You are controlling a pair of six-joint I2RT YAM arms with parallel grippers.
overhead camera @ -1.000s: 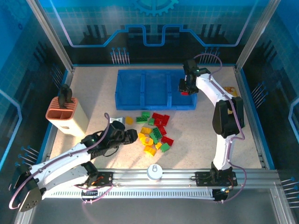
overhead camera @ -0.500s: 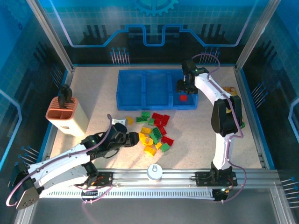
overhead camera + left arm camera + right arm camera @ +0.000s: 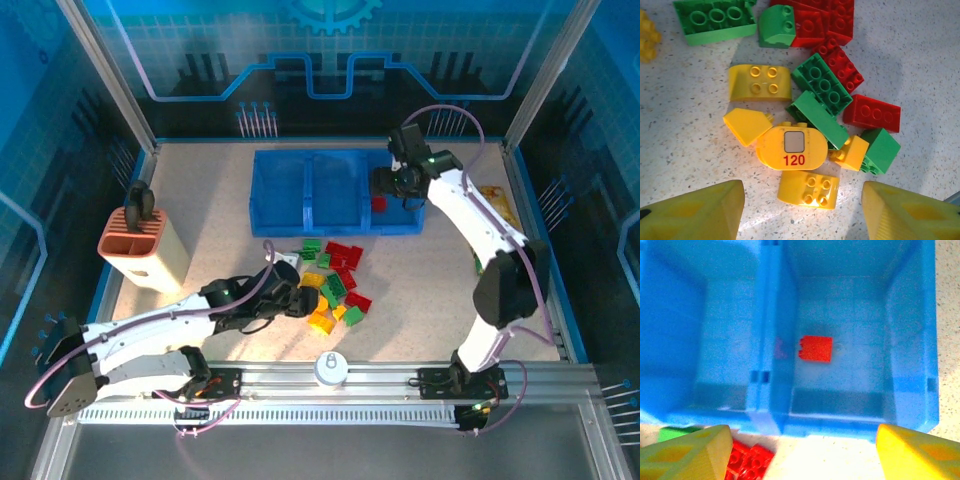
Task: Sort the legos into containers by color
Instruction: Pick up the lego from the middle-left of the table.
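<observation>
Blue-lit translucent walls (image 3: 330,50) on slanted aluminium posts (image 3: 110,70) close in the cell. Inside them lies a pale, speckled table (image 3: 200,190) with a blue raised edge, and an aluminium rail (image 3: 400,375) runs along its 6 o'clock side.

Taken from the table's middle, a low blue three-compartment tray (image 3: 305,190) sits at 12 o'clock. A salmon-orange slotted holder (image 3: 140,245) with black utensils stands at 9 o'clock, well apart from the tray.

The right gripper (image 3: 385,185) hangs at 1 o'clock over the tray's right-hand compartment. In the right wrist view its yellow fingers (image 3: 685,452) are spread wide with nothing between them. The left gripper (image 3: 300,300) is low at 7 o'clock, at the pile's edge. Its fingers (image 3: 690,212) are about half spread and grip nothing.

The legos (image 3: 332,280), red, green and yellow, lie heaped on the bare table just toward 6 o'clock of the tray. Nearest the left gripper is a rounded yellow brick (image 3: 792,147) printed with 120. One red brick (image 3: 815,348) lies flat on the floor of the right-hand compartment, near the divider.
</observation>
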